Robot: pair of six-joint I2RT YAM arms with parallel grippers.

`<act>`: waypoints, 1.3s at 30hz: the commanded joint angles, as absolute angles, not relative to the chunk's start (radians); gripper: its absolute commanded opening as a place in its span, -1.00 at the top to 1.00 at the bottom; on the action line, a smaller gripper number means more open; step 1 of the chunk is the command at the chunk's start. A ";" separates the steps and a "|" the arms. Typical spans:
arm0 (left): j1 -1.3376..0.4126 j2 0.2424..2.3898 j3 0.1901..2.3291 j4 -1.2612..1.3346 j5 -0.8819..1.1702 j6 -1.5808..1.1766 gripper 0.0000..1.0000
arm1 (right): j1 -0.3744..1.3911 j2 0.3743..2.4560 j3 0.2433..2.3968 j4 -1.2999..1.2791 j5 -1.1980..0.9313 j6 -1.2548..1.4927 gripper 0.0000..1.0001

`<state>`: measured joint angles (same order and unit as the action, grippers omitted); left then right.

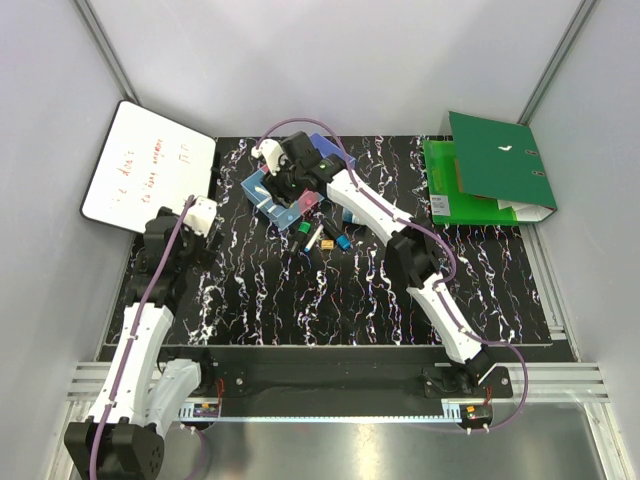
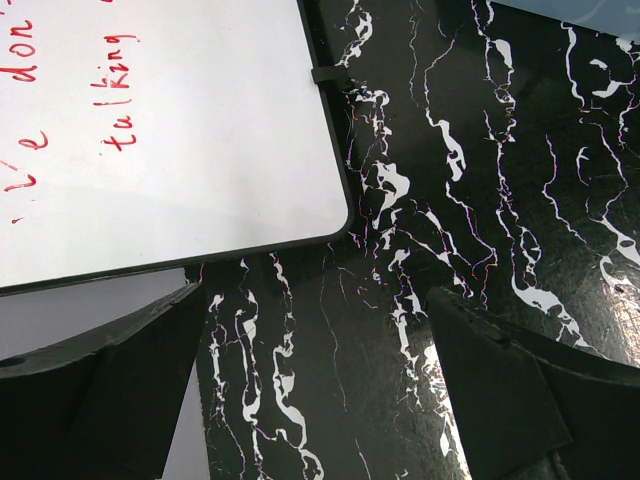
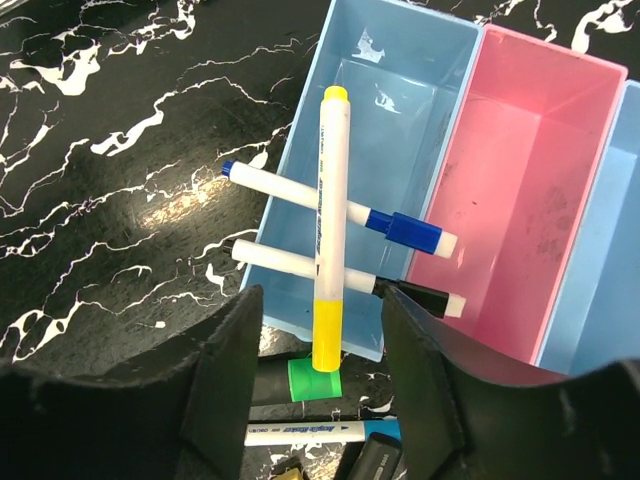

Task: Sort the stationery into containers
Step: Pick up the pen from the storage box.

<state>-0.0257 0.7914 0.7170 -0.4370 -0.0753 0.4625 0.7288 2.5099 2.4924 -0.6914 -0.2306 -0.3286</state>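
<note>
Stationery: yellow-capped white marker (image 3: 330, 200), propped on two crosswise white markers (image 3: 290, 192) bridging light-blue plastic bin (image 3: 400, 90); right gripper (image 3: 322, 310) spread astride it, left gripper (image 2: 315, 300) parted, empty.

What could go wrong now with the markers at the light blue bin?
1. The yellow marker lies on top of the blue-capped marker and the black-capped marker, not down inside the light blue bin; it may roll off.
2. Those two lie across the bin's rim with their ends sticking out, so a nudge from the open right gripper close by might tip them onto the table.
</note>
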 commanded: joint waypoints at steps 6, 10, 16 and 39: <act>-0.031 0.767 0.707 -0.383 -0.071 0.468 -0.98 | 0.744 2.557 2.525 -0.649 -0.242 -0.310 -0.10; -0.029 0.764 0.707 -0.380 -0.069 0.474 -0.98 | 0.744 2.566 2.530 -0.643 -0.235 -0.311 -0.09; -0.029 0.758 0.696 -0.377 -0.069 0.474 -0.98 | 0.742 2.569 2.533 -0.641 -0.227 -0.311 0.02; -0.031 0.752 0.686 -0.348 -0.078 0.489 -0.97 | 0.742 2.554 2.530 -0.638 -0.186 -0.316 1.00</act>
<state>-0.0257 0.7666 0.6930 -0.4080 -0.0757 0.4793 0.7315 2.5717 2.4943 -0.6735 -0.2203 -0.3141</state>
